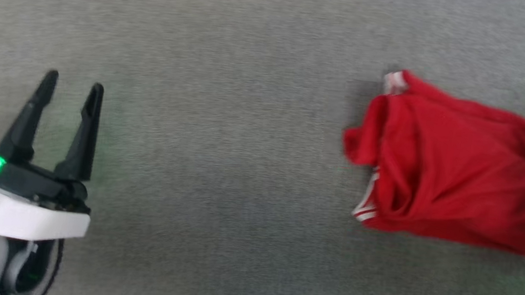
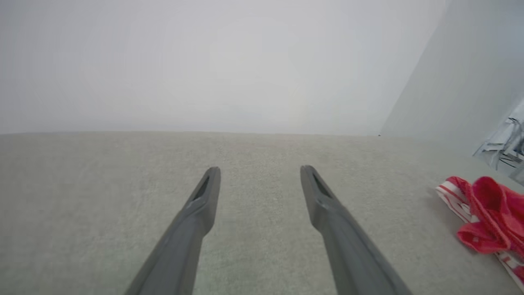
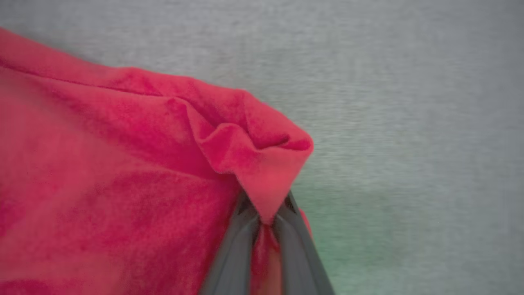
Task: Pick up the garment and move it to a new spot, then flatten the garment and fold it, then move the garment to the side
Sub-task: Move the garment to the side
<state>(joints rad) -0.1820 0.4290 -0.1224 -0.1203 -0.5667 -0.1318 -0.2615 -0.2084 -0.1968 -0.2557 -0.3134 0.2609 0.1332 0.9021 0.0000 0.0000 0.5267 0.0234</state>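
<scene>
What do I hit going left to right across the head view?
Left gripper, open → grey surface → garment, crumpled, with the right gripper shut on a fold at its right end.

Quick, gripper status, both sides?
Left gripper: jaws open, holding nothing.
Right gripper: jaws shut on a pinch of the garment.

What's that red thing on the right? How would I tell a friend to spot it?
Start from the grey carpeted surface and look to its right side, away from the open left gripper. There a crumpled red T-shirt is pinched at one corner by the right gripper. Its red cloth and white-striped trim stand out against plain grey.
</scene>
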